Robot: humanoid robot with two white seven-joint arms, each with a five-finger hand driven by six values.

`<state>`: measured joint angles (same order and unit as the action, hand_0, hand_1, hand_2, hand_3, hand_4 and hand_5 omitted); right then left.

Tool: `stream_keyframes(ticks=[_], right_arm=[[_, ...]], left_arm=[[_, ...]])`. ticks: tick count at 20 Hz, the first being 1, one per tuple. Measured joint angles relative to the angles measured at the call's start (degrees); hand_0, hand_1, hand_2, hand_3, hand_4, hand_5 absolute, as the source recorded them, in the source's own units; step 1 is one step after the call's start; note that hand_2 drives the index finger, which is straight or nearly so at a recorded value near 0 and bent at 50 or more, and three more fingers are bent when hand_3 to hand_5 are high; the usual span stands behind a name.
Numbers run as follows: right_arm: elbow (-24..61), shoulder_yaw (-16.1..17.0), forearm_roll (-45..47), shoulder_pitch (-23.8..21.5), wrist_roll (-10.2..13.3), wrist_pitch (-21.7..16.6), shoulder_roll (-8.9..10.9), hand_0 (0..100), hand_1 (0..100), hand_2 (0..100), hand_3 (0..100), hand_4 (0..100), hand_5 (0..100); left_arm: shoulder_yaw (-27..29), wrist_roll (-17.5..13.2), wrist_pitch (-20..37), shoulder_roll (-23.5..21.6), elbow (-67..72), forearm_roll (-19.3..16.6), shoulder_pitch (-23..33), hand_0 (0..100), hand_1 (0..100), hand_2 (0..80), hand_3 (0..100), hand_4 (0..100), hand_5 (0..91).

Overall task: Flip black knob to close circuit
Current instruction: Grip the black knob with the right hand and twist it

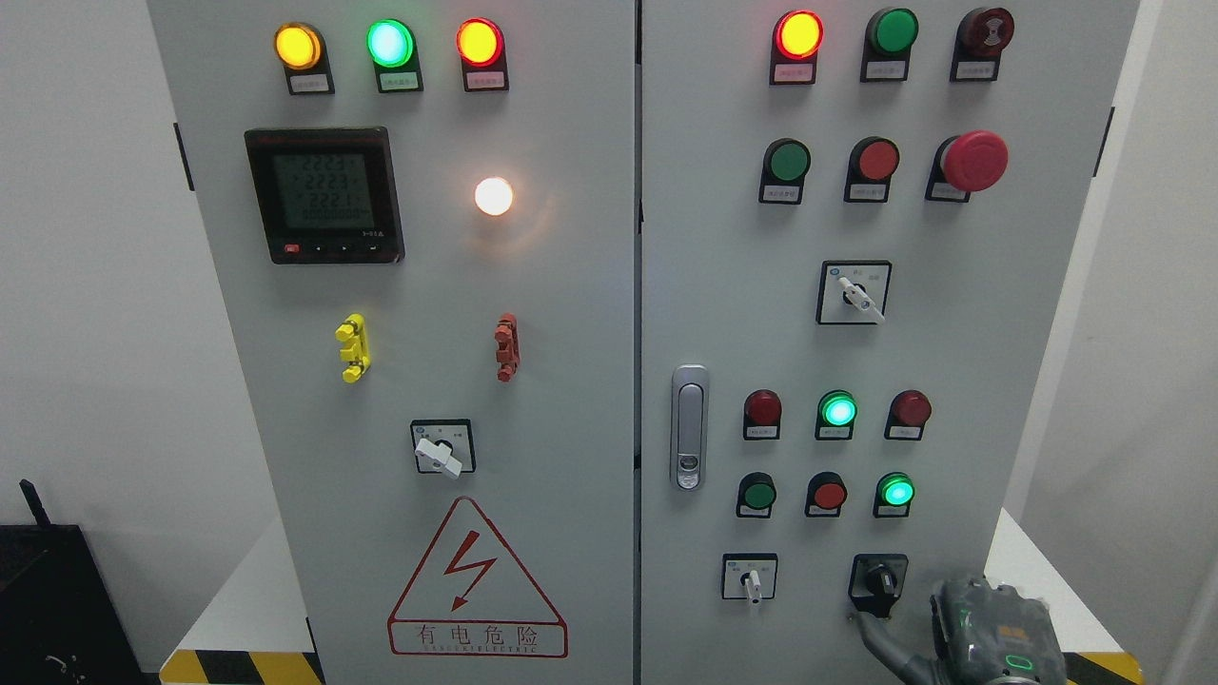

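- One black knob [879, 580] sits on the right door [999, 314] of the grey cabinet, in its lower right corner, on a black square plate, last in the bottom row of controls.
- Right hand [990, 633] comes in from the lower right edge, just below and to the right of the knob; one grey finger [875, 639] reaches up-left to a point just under the knob's plate. It grasps nothing, and whether the other fingers are curled or slack cannot be told, since the back of the hand hides them.
- Left of the knob, in the same row, a white-handled selector switch [751, 580] points down.
- Above that row stand two rows of three round buttons; a lit green lamp [895, 491] is straight above the knob, another lit green one [837, 410] in the middle of the upper row.
- Higher up are another white selector [855, 295], a red mushroom button [974, 161] and a lit red lamp [798, 34].
- At the right door's left edge is a silver door latch [690, 427].
- On the left door [571, 285] are a digital meter [324, 195], a glowing white lamp [494, 196] and a red lightning warning triangle [476, 580].
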<state>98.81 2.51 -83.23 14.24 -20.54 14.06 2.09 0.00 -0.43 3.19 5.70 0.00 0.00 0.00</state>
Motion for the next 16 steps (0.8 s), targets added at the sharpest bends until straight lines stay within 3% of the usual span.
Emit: stream_keyframes(ticks=[16], right_arm=[[-1.8, 1.8, 1.8, 0.6, 0.0, 0.3, 0.30, 0, 0, 90, 100, 81, 86]], left_arm=[[0.0, 0.0, 0.0, 0.0, 0.0, 0.0, 0.0, 0, 0, 0.0, 5, 3, 0.0]])
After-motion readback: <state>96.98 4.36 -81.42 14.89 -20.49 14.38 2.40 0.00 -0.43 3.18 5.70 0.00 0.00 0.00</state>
